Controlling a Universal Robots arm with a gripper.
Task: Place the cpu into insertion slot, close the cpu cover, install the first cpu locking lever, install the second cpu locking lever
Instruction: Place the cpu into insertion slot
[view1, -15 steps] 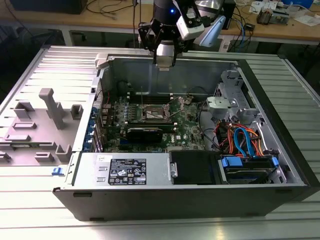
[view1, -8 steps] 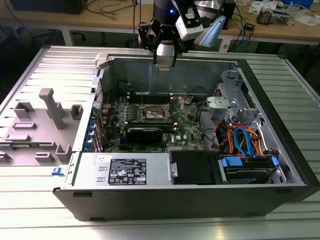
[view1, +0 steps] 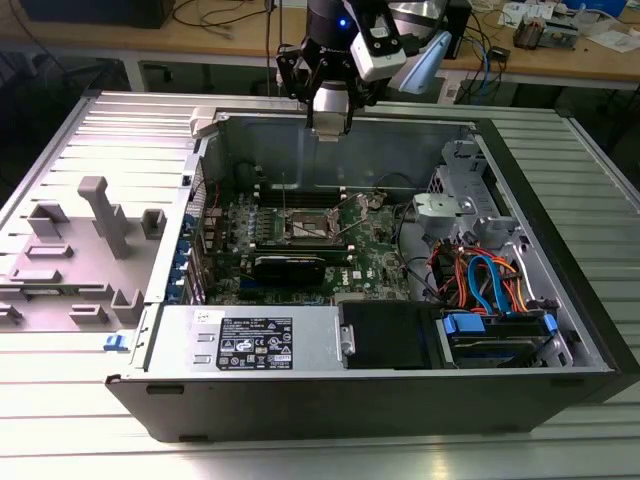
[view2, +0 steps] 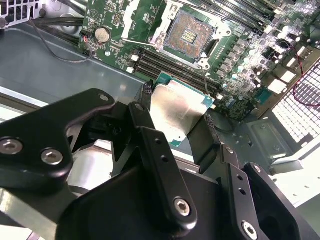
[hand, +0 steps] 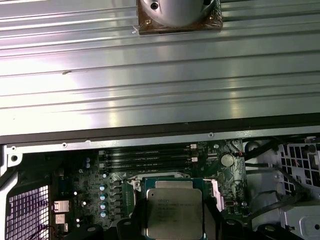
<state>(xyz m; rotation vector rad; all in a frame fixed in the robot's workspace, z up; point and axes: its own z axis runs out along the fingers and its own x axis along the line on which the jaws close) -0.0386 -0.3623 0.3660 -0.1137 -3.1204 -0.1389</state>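
- While the end effector (view2: 177, 117) hangs over the open computer case (view1: 400, 400), I see it pinching the cpu (view2: 175, 107) between its two black fingers (view2: 202, 142), one on each opposite edge of the chip.
- The cpu is in the air near the case's far wall in the exterior view. It is well apart from the insertion slot (view2: 191, 34) on the green motherboard (view2: 240, 55) below and touches nothing but the fingers.
- I judge the chip light and stiff: a thin flat square with a dull silvery metal cap bonded onto a green board that shows as a narrow border around it.
- That cap looks smooth, so I expect it to be slippery. An edge grip like this one seems right to me, since it leaves both the flat top and the underside free.
- Its underside is hidden from me. I treat it as delicate and would not let it scrape on anything.
- The insertion slot is a square socket with a bright metal rim and a dark centre, where a fine grid of contacts shows uncovered. I judge those contacts easily bent, so the chip wants to go down flat, not tilted.
- Around it, the case is thin grey sheet metal, and the tabletop (view1: 60, 130) is ribbed metal with a dull shine.
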